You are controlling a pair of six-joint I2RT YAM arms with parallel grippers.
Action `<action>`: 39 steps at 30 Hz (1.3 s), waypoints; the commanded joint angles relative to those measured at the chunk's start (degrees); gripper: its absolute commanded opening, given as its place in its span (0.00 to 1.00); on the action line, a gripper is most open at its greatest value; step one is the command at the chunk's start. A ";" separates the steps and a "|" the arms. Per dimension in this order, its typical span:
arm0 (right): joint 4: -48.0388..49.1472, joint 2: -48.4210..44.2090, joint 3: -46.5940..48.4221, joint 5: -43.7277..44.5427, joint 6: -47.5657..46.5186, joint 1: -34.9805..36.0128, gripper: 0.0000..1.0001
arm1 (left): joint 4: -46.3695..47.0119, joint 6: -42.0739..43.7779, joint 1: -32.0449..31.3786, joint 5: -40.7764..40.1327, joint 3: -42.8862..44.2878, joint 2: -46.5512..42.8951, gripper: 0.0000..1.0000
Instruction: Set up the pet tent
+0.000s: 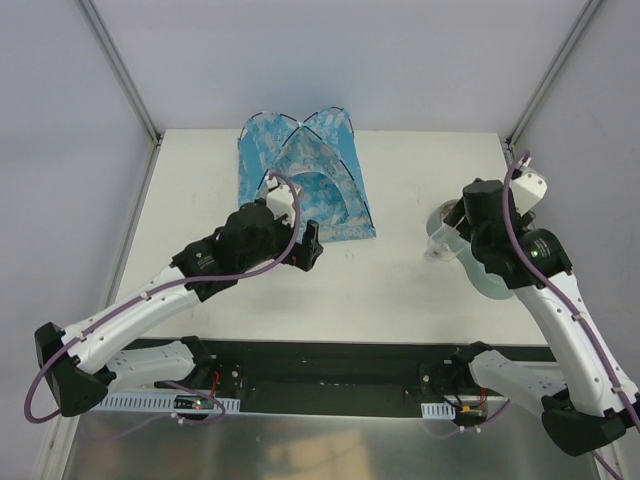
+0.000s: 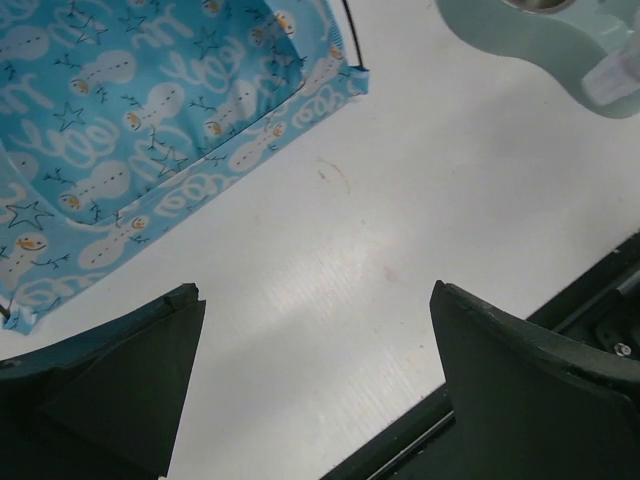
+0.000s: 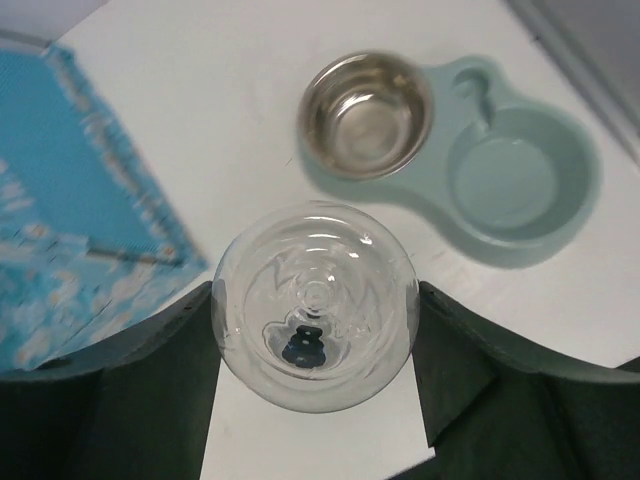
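Pet tent point(image 1: 305, 175) stands upper centre of the top view on the white surface point(image 1: 430, 170). Its thin black poles cross at the top and its arched doorway faces the arm bases.

Your left fingers point(image 2: 120, 390) are spread wide with nothing between them. They hang over bare surface just beside the tent's lower edge; tent fabric fills the upper left of the left wrist view.

Your right fingers point(image 3: 120, 400) grip a clear round bottle point(image 3: 315, 305), one finger pressed to each side.

Upper right of the right wrist view, a teal feeder tray point(image 3: 520, 180) carries a steel bowl point(image 3: 367, 113).
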 commanded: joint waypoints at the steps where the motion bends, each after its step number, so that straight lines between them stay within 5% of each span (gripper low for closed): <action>1: 5.70 2.28 1.60 15.10 -7.73 -5.47 0.38 | -0.87 1.73 -0.14 -8.27 3.04 2.03 0.99; 14: 25.58 9.13 -3.42 4.47 -15.82 -30.79 0.40 | -0.25 2.43 1.71 0.15 2.16 3.44 0.99; 39: 40.35 21.00 -6.84 3.85 -21.27 -37.48 0.43 | 0.19 1.73 3.20 2.44 -2.85 -3.76 0.99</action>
